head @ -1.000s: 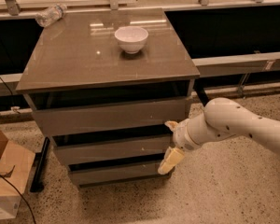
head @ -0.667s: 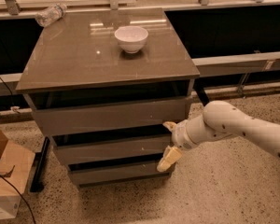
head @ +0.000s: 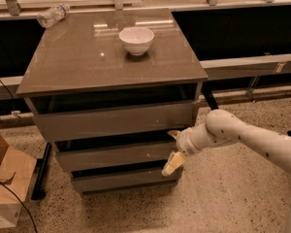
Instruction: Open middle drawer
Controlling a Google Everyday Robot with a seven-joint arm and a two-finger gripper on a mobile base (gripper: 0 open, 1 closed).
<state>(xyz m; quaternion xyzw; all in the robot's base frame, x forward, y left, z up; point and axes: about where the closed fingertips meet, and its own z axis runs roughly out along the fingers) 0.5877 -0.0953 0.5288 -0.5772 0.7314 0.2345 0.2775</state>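
The middle drawer (head: 116, 155) sits in the cabinet between the taller top drawer (head: 116, 121) and the shorter bottom drawer (head: 121, 179). Its flat, handleless front runs left to right across the view, with a dark gap above it and another below. It looks shut or close to it, roughly flush with its neighbours. My gripper (head: 173, 149) is at the right end of that front, coming in from the right on the only arm there is, so the drawer's long axis stretches away to the left of my jaws. The jaws stand wide, one above the other. The upper finger (head: 174, 133) is level with the gap over the drawer, and the lower finger (head: 173, 163) hangs level with the gap under it, so the front's right end lies between them. I cannot tell whether either finger actually touches the front or has hooked behind its edge. I judge the pull has to come straight out toward the camera, square to the long axis. Because I am only at one end, the drawer could skew on its runners or slip off my fingers. Further out, a white bowl (head: 137, 40) stands on the cabinet top (head: 87, 67), a bottle (head: 52, 15) lies at its far left corner, and a box (head: 7, 188) sits on the floor to the left.
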